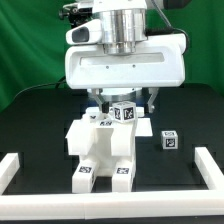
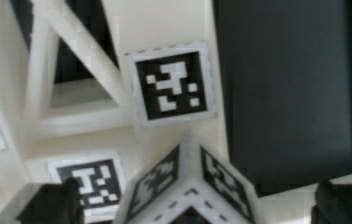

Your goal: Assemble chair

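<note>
Chair (image 1: pixel 103 152) partly built; our gripper (image 1: pixel 124 101) jaws apart around tagged block (image 1: pixel 126 113); we risk snagging block, unseating it, when lifting.

The gripper (image 1: pixel 124 101) hangs spread over the chair (image 1: pixel 103 150), a small cube (image 1: pixel 169 141) nearby.

Black tabletop (image 1: pixel 40 128) edged by white rails (image 1: pixel 110 212). A white tagged chair (image 1: pixel 103 152) stands beneath the claw (image 1: pixel 124 104); a small cube (image 1: pixel 169 141) sits just beside it.
</note>
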Controlling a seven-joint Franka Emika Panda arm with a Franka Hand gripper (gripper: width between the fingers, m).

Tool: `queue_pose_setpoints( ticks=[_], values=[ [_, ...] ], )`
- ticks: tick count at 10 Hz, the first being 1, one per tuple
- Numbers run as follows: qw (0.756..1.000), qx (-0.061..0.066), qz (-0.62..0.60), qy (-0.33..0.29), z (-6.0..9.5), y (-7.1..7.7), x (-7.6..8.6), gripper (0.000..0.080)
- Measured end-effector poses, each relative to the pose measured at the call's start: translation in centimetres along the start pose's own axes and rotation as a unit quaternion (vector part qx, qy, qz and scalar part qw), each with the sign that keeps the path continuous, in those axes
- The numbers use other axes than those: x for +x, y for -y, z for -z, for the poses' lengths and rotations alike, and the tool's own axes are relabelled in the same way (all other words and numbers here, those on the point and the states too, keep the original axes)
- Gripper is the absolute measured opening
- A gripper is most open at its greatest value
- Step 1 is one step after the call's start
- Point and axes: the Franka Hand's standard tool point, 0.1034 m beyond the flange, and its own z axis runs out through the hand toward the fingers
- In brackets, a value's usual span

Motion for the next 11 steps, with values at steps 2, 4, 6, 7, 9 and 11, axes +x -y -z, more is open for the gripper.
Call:
queue_pose_setpoints(
  ticks=[2, 4, 6, 7, 9, 11],
  values=[
    [0.995, -0.011, 0.104, -0.005, 0.11, 0.31, 0.26, 0.0649],
    [0.996, -0.012, 0.092, -0.005, 0.08, 0.24, 0.26, 0.0649],
    [1.000, -0.009, 0.026, -0.005, 0.06, 0.33, 0.23, 0.0368],
    [1.000, -0.008, -0.002, -0.005, 0.06, 0.34, 0.22, 0.0368],
    [0.996, -0.006, -0.083, -0.008, 0.09, 0.45, 0.28, 0.0282],
    [0.978, 0.000, -0.207, -0.008, 0.12, 0.28, 0.34, 0.0282]
  ],
)
